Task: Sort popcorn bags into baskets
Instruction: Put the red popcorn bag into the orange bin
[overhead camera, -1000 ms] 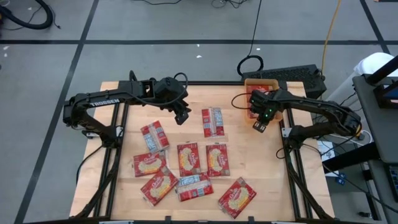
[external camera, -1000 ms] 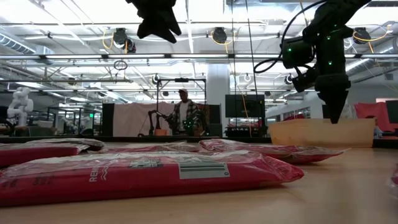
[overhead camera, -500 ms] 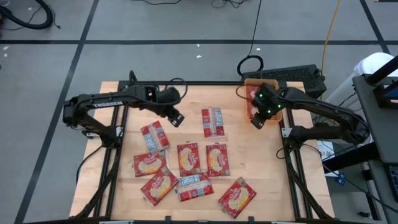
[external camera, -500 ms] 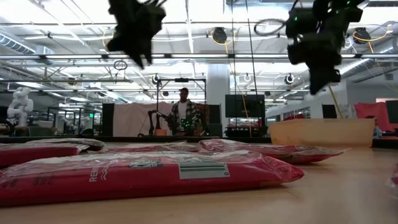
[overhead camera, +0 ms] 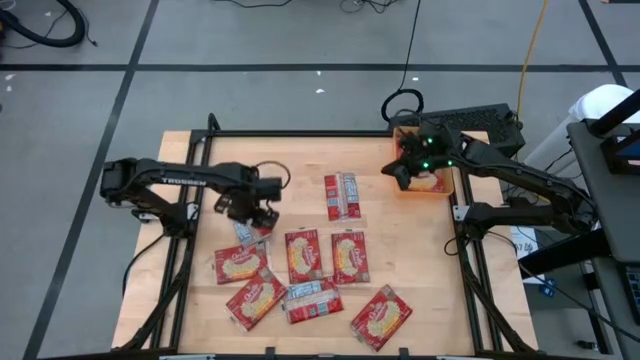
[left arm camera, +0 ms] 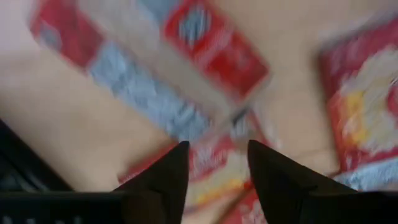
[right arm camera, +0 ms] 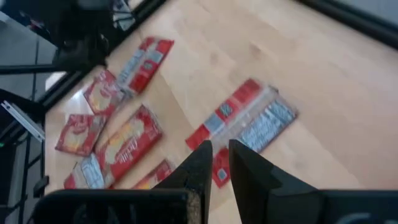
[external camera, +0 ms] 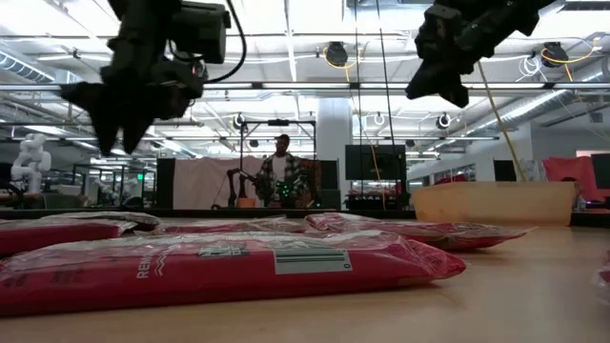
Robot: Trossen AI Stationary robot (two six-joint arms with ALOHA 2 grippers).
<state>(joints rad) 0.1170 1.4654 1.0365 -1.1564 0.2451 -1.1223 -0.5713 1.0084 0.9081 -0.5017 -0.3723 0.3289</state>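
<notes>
Several red popcorn bags lie flat on the wooden table, among them one (overhead camera: 342,195) near the middle and a cluster (overhead camera: 303,255) toward the near edge. My left gripper (overhead camera: 258,214) hangs open, pointing down, just above the leftmost far bag (overhead camera: 243,231); in the left wrist view its fingers (left arm camera: 217,146) have nothing between them. My right gripper (overhead camera: 396,172) is raised beside the orange basket (overhead camera: 436,183) at the far right. Its fingers (right arm camera: 219,144) are nearly together and hold nothing. The right arm hides part of the basket.
Black frame rails run along the table's left edge (overhead camera: 185,215) and right edge (overhead camera: 462,235). A dark keyboard-like unit (overhead camera: 470,122) sits behind the basket. Bare wood lies between the middle bag and the basket. A person (external camera: 282,176) stands far off in the room.
My left gripper has come down and gone toward the table's left and near side, rolling as it went, and now points down over the leftmost far bag. My right gripper has risen beside the basket and tipped up from pointing down to slanting forward. No bag has moved.
</notes>
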